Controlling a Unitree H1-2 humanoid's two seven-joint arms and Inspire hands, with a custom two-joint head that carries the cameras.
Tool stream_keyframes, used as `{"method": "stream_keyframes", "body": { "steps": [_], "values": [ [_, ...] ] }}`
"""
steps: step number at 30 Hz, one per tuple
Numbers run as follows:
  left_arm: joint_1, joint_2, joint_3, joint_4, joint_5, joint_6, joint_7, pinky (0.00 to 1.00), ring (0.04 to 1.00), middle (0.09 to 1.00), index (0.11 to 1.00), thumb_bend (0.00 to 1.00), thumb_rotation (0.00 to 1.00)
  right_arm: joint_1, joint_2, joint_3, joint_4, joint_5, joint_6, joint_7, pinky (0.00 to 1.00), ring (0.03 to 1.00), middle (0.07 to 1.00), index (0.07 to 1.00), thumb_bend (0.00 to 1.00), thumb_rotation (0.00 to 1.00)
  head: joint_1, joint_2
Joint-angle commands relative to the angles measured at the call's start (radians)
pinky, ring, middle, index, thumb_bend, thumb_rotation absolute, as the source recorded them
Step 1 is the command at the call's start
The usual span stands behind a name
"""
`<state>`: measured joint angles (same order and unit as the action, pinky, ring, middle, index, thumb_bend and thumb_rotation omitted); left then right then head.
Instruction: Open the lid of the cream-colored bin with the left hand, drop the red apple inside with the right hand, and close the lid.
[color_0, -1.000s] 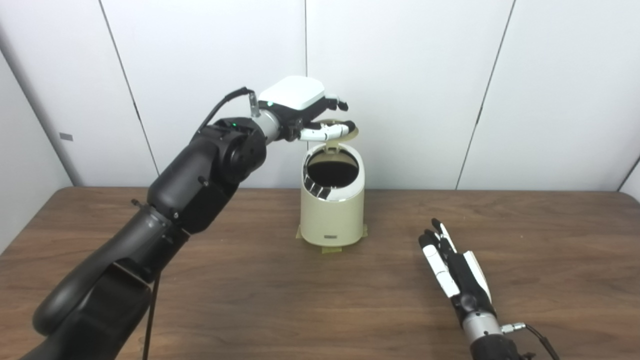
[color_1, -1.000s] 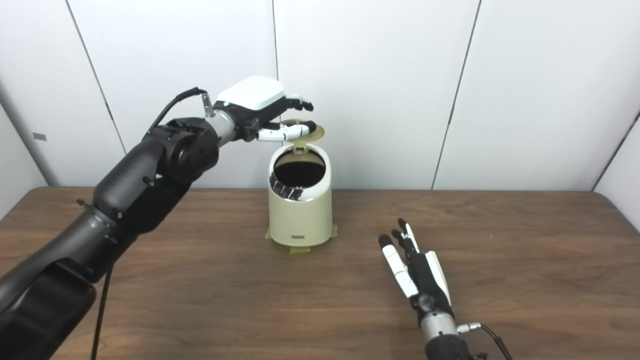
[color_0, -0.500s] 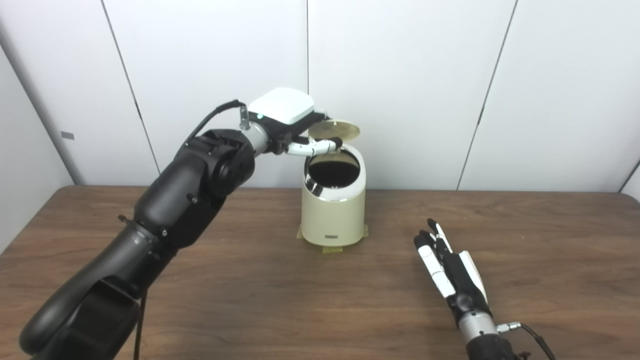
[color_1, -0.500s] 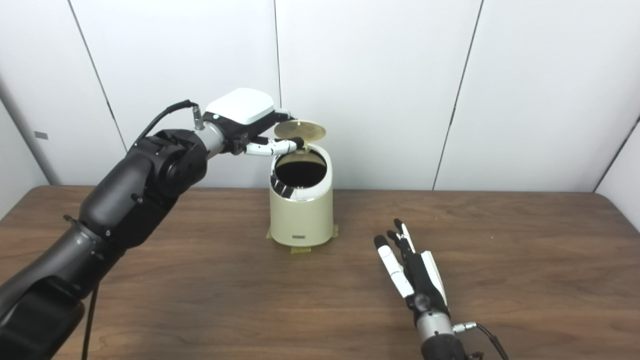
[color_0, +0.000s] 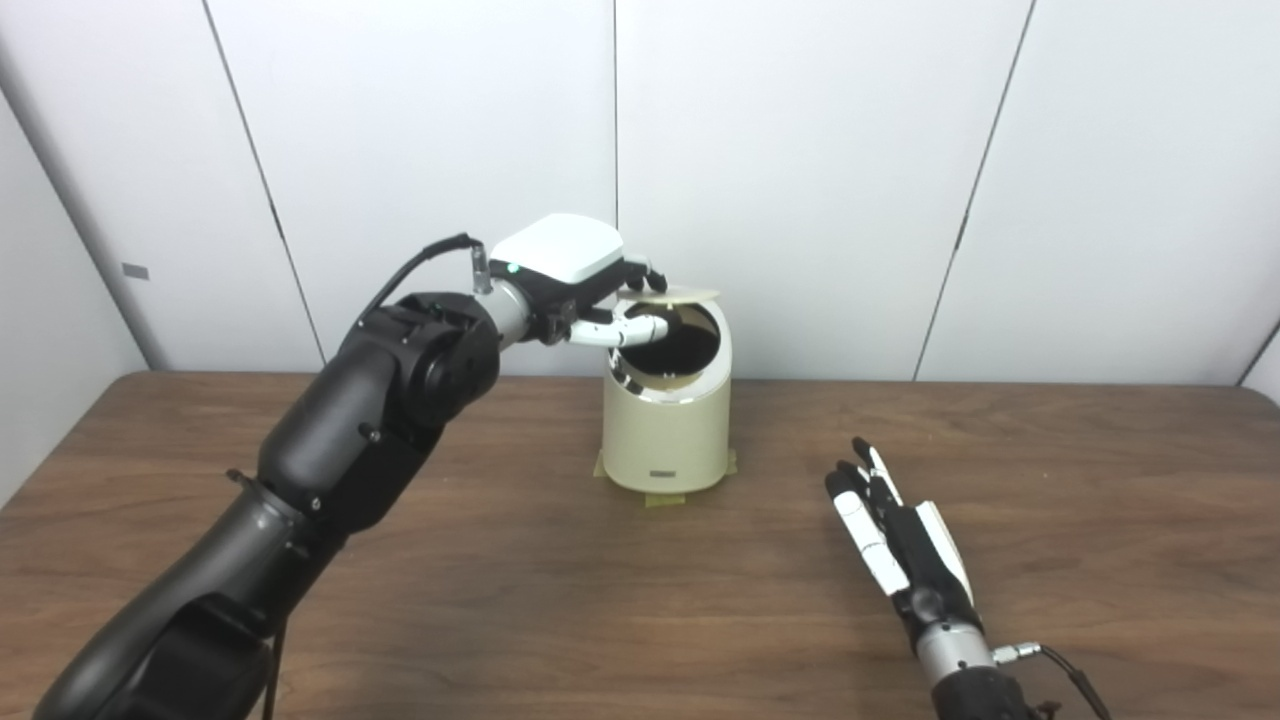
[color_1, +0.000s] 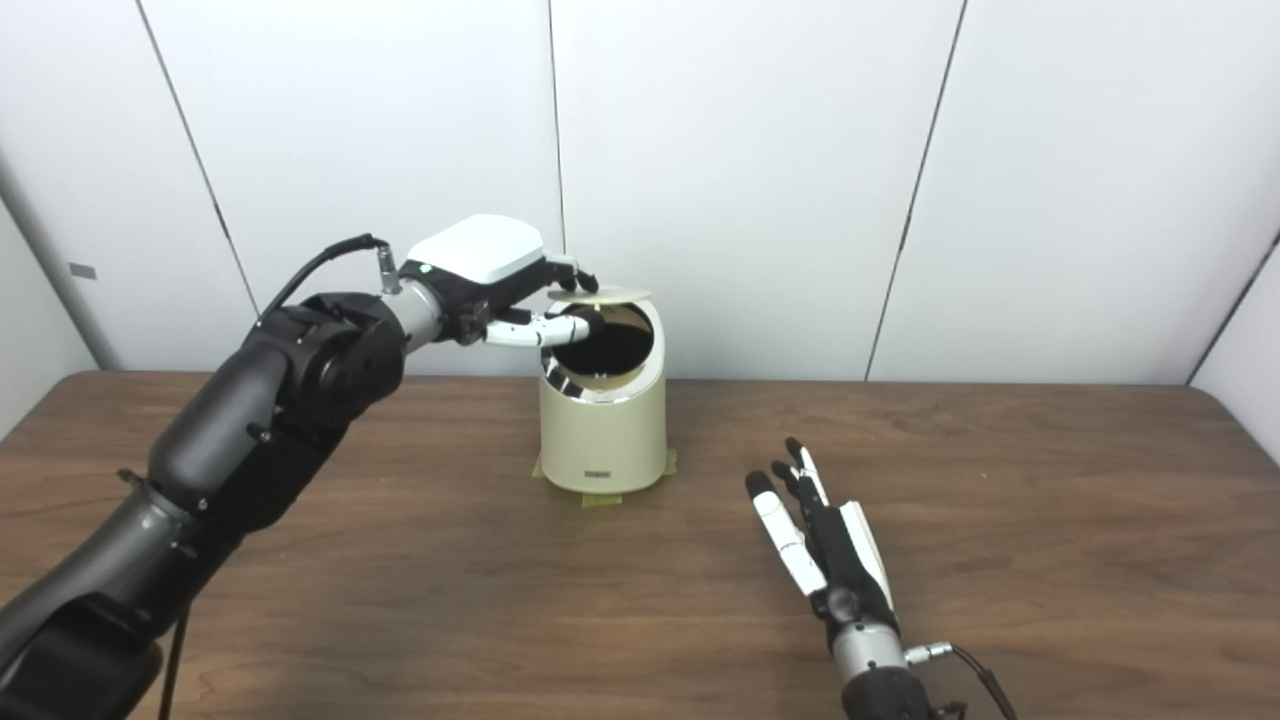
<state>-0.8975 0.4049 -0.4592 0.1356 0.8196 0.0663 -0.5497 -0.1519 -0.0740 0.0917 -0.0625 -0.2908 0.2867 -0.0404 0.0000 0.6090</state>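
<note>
The cream-colored cylindrical plastic bin (color_0: 667, 420) is seen upright at the tabletop's 12 o'clock, on tape tabs, with its round cream hinged lid (color_0: 672, 294) held nearly level just above the dark opening. The left hand (color_0: 575, 275) is placed at the bin's 10 o'clock; the lid's left part is pressed from above by the fingers, the thumb well below it over the opening. The right hand (color_1: 830, 550) is poised above the brown wood-grain tabletop (color_0: 500, 570) at the bin's 4 o'clock, well apart from it, fingers straight and close together, nothing held.

The red apple is not visible anywhere on the tabletop; whether it sits inside the bin cannot be told, since the interior is dark.

Risks judged from here:
- The thumb could be trapped between lid and chrome rim if the lid is lowered before the thumb is pulled out; the lid would be left ajar.
- The light bin could be tipped toward 6 o'clock or dragged off its tape if the lid is pressed off-centre from 10 o'clock.
- The lid could spring up again if it is released before latching.
- The hinge at 12 o'clock could be strained by sideways pull.
</note>
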Motion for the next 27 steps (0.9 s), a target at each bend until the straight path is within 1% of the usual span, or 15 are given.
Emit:
{"method": "stream_keyframes", "body": {
  "steps": [1,3,6,11,14,19,23,25,27],
  "values": [
    [-0.051,0.013,0.008,-0.035,0.013,-0.025,0.021,0.87,0.818,0.808,0.822,0.50,1.00,-0.035,0.004,-0.002,-0.017,-0.004,0.011,0.000,1.00,0.955,0.928,1.000,0.63,1.00,0.001,0.002],
    [-0.045,0.015,0.000,-0.042,0.023,-0.042,0.014,0.89,0.817,0.808,0.820,0.50,1.00,-0.037,0.007,-0.005,-0.018,-0.006,0.017,-0.004,1.00,0.952,0.928,1.000,0.62,1.00,0.003,0.007],
    [-0.038,0.023,-0.022,-0.045,0.053,-0.077,0.010,0.89,0.820,0.811,0.809,0.49,1.00,-0.041,0.012,-0.015,-0.013,0.000,0.015,-0.013,0.99,0.949,0.933,0.997,0.60,1.00,0.006,0.008],
    [-0.026,0.032,-0.059,-0.028,0.121,-0.129,0.023,0.88,0.825,0.809,0.814,0.50,1.00,-0.049,0.024,-0.029,-0.005,-0.001,0.020,-0.031,0.94,0.947,0.941,0.988,0.60,1.00,0.001,0.004],
    [-0.013,0.030,-0.070,-0.025,0.165,-0.142,0.028,0.89,0.837,0.817,0.818,0.51,1.00,-0.051,0.027,-0.030,-0.006,-0.006,0.015,-0.038,0.95,0.952,0.942,0.993,0.61,1.00,-0.002,0.002],
    [0.004,0.033,-0.086,-0.040,0.227,-0.160,0.023,0.93,0.853,0.823,0.827,0.50,1.00,-0.053,0.023,-0.024,-0.006,-0.017,0.019,-0.041,0.96,0.944,0.938,0.999,0.58,1.00,-0.003,0.003],
    [0.010,0.035,-0.106,-0.036,0.294,-0.179,0.037,0.94,0.862,0.819,0.829,0.51,1.00,-0.053,0.023,-0.023,-0.010,-0.019,0.026,-0.039,0.96,0.937,0.936,1.000,0.57,1.00,-0.007,0.004],
    [0.013,0.036,-0.115,-0.028,0.319,-0.192,0.053,0.92,0.863,0.815,0.825,0.51,1.00,-0.052,0.024,-0.021,-0.017,-0.022,0.031,-0.038,0.96,0.935,0.932,0.998,0.57,1.00,-0.009,0.005],
    [0.019,0.038,-0.123,-0.023,0.345,-0.209,0.080,0.87,0.864,0.820,0.819,0.52,1.00,-0.051,0.023,-0.020,-0.019,-0.022,0.030,-0.039,0.96,0.932,0.927,0.995,0.57,1.00,-0.009,0.009]
  ]
}}
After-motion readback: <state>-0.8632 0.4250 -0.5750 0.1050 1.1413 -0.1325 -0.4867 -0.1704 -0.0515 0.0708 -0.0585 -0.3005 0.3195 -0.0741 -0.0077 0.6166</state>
